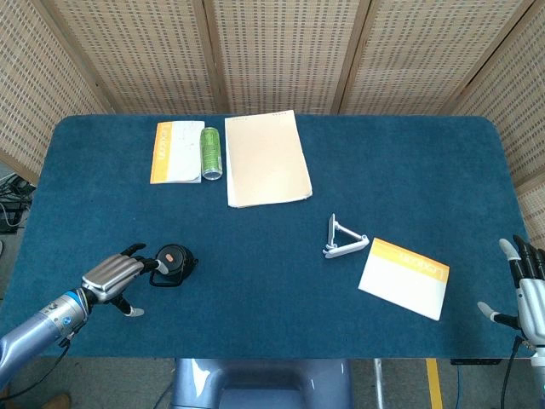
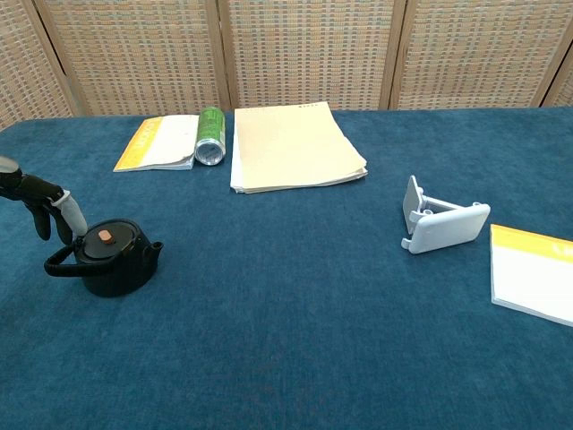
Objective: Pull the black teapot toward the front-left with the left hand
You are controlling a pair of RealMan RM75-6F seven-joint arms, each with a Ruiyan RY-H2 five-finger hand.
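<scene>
The black teapot stands on the blue table at the front left, its small brown lid knob up; in the chest view the teapot has its handle folded down to the left. My left hand lies just left of it with its fingers spread above the fallen handle, gripping nothing. My right hand hangs at the front-right table edge, fingers apart and empty.
At the back left lie a yellow-white booklet, a green can on its side and a stack of tan paper. A white phone stand and another yellow-white booklet sit right of centre.
</scene>
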